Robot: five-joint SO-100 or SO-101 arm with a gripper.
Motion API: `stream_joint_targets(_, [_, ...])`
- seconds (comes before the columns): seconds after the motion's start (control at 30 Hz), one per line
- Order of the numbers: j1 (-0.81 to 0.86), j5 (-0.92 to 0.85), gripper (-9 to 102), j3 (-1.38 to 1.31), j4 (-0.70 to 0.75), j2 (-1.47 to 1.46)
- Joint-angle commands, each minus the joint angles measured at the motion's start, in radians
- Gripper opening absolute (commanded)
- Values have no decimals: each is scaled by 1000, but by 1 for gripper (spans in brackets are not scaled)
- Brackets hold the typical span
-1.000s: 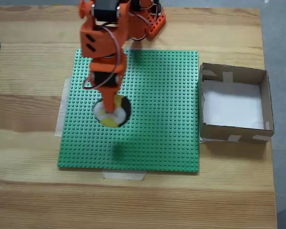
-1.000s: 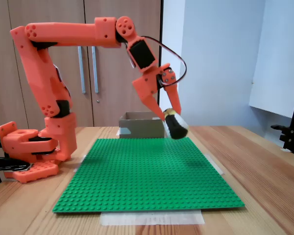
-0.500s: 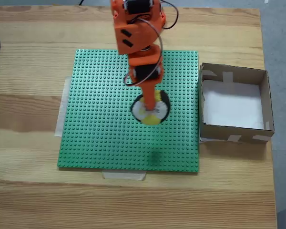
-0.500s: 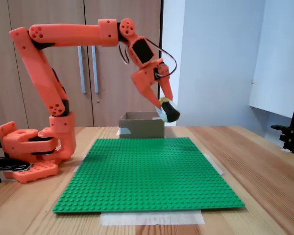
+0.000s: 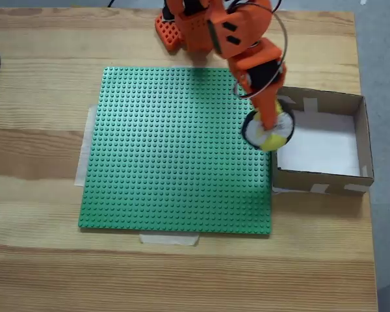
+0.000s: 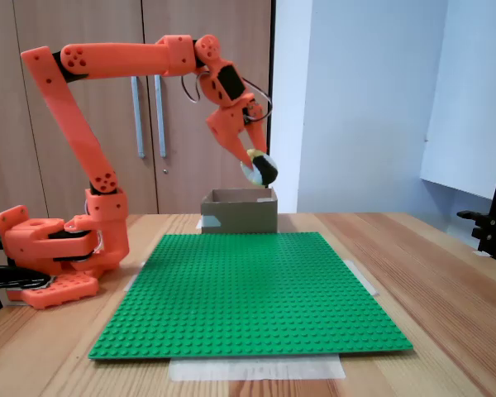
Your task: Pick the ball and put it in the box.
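Orange arm segments reached out from a base at the left of the desk in a fixed view, and bent down toward the cardboard box at the far end. Its gripper was clenched on the ball, whose yellow, black and white patches showed between the fingers. In that side-on view the ball hung in the air above the box's rim, clear of it and touching nothing but the gripper. Seen from above in a fixed view, the gripper held the ball over the left wall of the box, where that wall met the right edge of the green studded baseplate. Part of the ball overlapped the plate and part overlapped the box's white floor. The box stood just beside the plate on its right in that view, with pale tape on its walls. The baseplate lay flat on the wooden desk, with strips of pale tape showing at its near and left edges. Behind the arm in the side-on view stood wooden cupboard doors with metal handles.
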Motion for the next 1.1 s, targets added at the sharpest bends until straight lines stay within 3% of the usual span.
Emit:
stream_joint_targets(0.0, [-55, 8, -1, -106, -3, 37])
stream_joint_targets(1.07, [-242, 77, -1, -422, 107, -367])
